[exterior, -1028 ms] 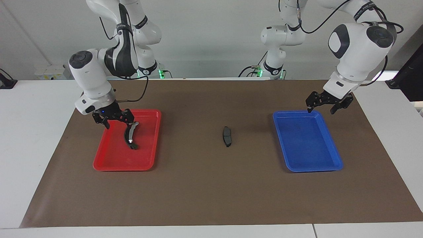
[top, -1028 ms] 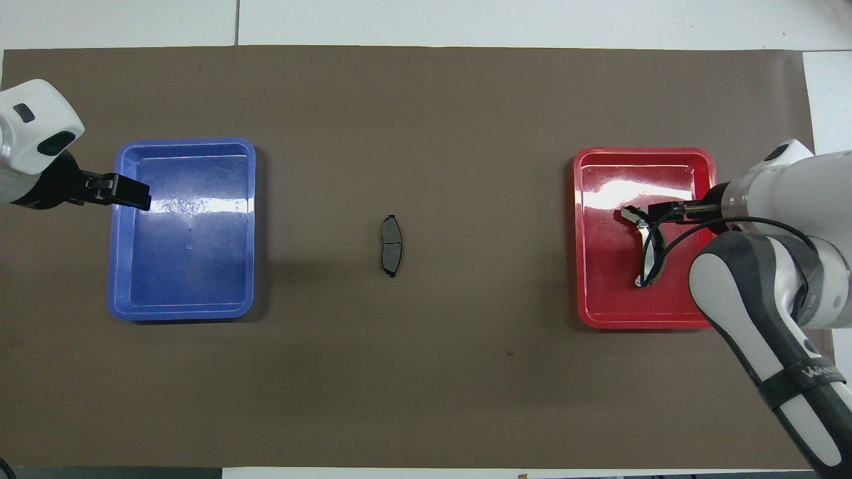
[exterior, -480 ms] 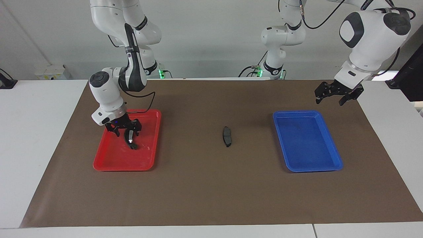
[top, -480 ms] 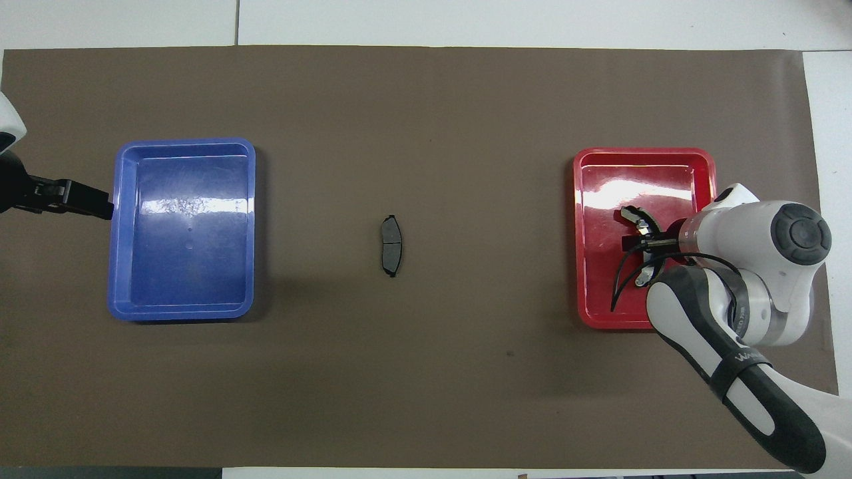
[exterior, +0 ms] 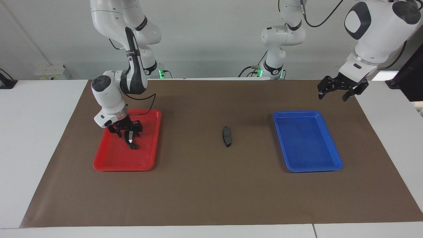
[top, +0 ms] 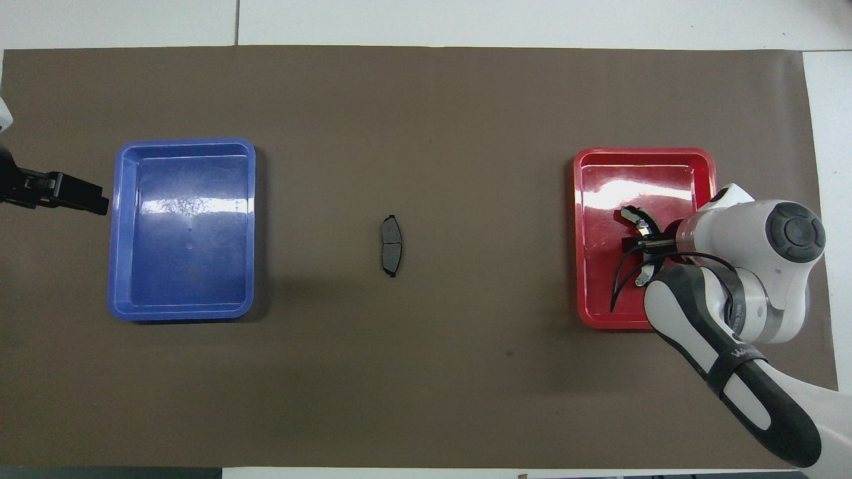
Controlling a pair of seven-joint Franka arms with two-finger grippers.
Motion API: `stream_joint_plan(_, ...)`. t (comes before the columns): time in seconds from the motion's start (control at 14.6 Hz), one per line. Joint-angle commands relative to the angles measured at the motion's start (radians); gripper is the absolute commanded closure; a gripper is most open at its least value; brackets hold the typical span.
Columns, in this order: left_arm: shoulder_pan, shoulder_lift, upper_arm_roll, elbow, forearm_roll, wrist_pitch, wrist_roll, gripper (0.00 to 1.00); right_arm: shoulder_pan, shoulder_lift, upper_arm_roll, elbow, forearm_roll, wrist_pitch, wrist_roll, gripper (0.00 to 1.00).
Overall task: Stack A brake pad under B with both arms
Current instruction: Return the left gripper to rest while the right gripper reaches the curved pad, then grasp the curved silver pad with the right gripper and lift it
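The short dark grey pad A [exterior: 226, 136] lies flat on the brown mat midway between the two trays, with nothing on it; it also shows in the overhead view [top: 391, 245]. The long crescent pad B [exterior: 132, 144] lies in the red tray [exterior: 112, 163]. Its shiny spot shows just below my right gripper. My right gripper [exterior: 128, 134] is down in the tray, open, astride the pad's middle. In the overhead view the gripper [top: 629, 243] hides much of pad B [top: 632, 214]. My left gripper [exterior: 332, 97] is open and empty, raised over the mat beside the blue tray [exterior: 310, 167].
The blue tray [top: 180, 143] holds nothing and lies toward the left arm's end of the table. The red tray [top: 639, 159] lies toward the right arm's end. The brown mat [exterior: 211, 191] covers most of the table. A dark object [exterior: 411, 77] stands at the left arm's end.
My right gripper has come down from the end of pad B farther from the robots onto its middle. My left gripper has risen and drawn back from over the blue tray's edge.
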Motion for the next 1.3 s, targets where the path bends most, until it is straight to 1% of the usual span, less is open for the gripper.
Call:
stream_joint_plan(0.0, 0.003, 0.005, -0.005, 0.011, -0.014, -0.015, 0.006, 0.01, -0.005, -0.008, 0.003, -0.003, 0.024, 0.012, -0.038, 0.77)
stream_joint_plan(0.07, 0.006, 0.004, -0.002, 0.009, -0.013, -0.018, 0.009, 0.01, -0.005, -0.007, 0.004, -0.002, 0.024, 0.012, -0.029, 1.0)
stream_joint_plan(0.21, 0.011, 0.004, -0.002, 0.008, -0.014, -0.018, 0.01, 0.01, -0.005, -0.005, 0.003, 0.033, 0.024, -0.006, -0.021, 1.0)
stream_joint_plan(0.41, 0.011, 0.004, -0.002, 0.008, -0.013, -0.015, 0.01, 0.01, 0.007, -0.016, 0.018, 0.139, 0.024, -0.179, 0.037, 1.0)
stream_joint_plan(0.48, 0.011, 0.004, -0.002, 0.008, -0.013, -0.017, 0.01, 0.01, 0.032, -0.016, 0.033, 0.188, 0.024, -0.248, 0.06, 1.0)
stream_joint_plan(0.55, 0.011, 0.004, -0.002, 0.008, -0.013, -0.017, 0.01, 0.01, 0.065, -0.011, 0.035, 0.222, 0.024, -0.29, 0.112, 1.0)
stream_joint_plan(0.69, 0.011, 0.004, -0.002, 0.008, -0.013, -0.017, 0.01, 0.01, 0.151, -0.002, 0.035, 0.271, 0.023, -0.339, 0.225, 1.0)
stream_joint_plan(0.82, 0.012, 0.004, -0.002, 0.008, -0.013, -0.017, 0.01, 0.01, 0.248, 0.009, 0.035, 0.297, 0.022, -0.343, 0.282, 1.0)
stream_joint_plan(1.1, 0.012, 0.004, -0.002, 0.008, -0.014, -0.017, 0.01, 0.01, 0.386, 0.041, 0.035, 0.357, 0.022, -0.323, 0.437, 1.0)
stream_joint_plan(1.17, 0.012, 0.004, -0.002, 0.008, -0.013, -0.017, 0.01, 0.01, 0.42, 0.064, 0.035, 0.39, 0.022, -0.332, 0.491, 1.0)
stream_joint_plan(1.23, 0.012, 0.004, -0.002, 0.008, -0.013, -0.017, 0.01, 0.01, 0.464, 0.105, 0.033, 0.445, 0.019, -0.338, 0.555, 1.0)
